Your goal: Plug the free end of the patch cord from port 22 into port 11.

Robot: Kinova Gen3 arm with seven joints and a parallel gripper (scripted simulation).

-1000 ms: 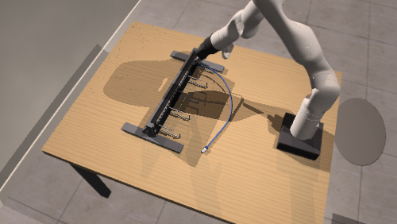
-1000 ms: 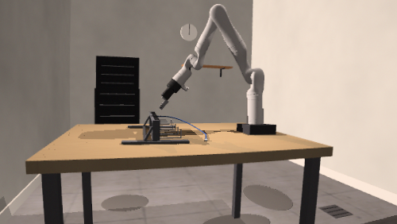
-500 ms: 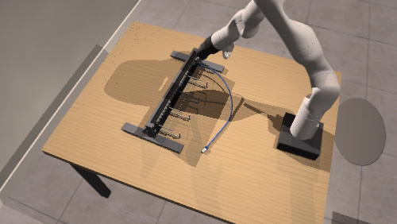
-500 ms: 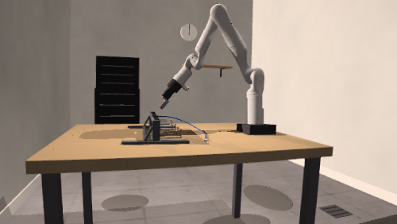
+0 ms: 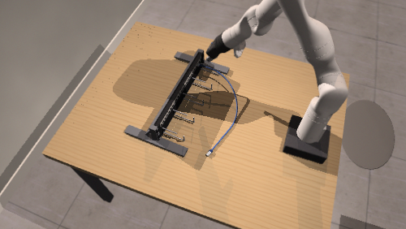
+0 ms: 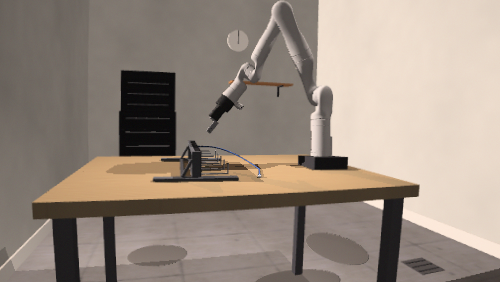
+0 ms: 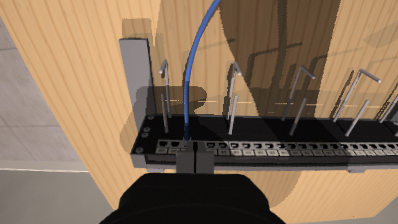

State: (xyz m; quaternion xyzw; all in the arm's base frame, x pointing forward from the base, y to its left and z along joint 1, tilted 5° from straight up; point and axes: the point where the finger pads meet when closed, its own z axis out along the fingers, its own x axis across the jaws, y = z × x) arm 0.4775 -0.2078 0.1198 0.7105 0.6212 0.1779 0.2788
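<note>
The hand (image 5: 209,60) (image 6: 210,129) (image 7: 195,152) is shut (holding nothing), above the rack (image 5: 179,91) (image 6: 196,162) (image 7: 270,127).

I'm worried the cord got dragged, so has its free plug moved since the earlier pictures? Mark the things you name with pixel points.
No, no visible shift either way: the free plug (image 5: 209,153) (image 6: 259,175) keeps its place relative to the robot's black base (image 5: 302,152) (image 6: 327,163).
</note>
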